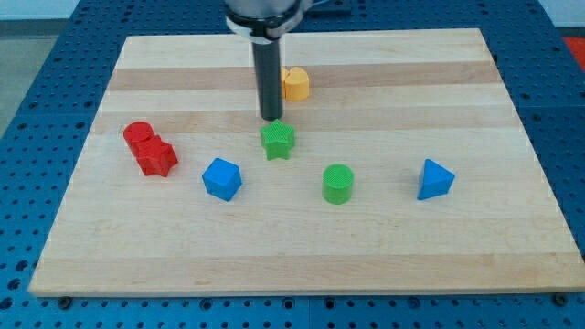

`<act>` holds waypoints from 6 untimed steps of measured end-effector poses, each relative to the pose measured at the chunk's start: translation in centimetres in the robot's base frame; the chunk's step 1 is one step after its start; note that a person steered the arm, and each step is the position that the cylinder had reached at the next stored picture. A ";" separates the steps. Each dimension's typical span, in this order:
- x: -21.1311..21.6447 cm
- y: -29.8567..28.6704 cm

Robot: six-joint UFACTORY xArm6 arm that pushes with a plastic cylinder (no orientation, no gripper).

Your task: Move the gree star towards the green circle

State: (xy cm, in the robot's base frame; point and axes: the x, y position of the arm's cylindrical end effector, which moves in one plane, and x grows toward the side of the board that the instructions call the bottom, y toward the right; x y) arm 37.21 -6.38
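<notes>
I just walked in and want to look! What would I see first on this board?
First, the dark rod coming down from the view's top, my tip just above the green star in the middle. Below and right of the star stands the green circle. At the view's left, two red blocks huddle together, touching.
</notes>
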 end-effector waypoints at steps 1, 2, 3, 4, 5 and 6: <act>0.3 -4.6; 1.9 -7.6; 2.4 -4.7; 2.4 0.8; 3.4 5.5; 3.4 6.8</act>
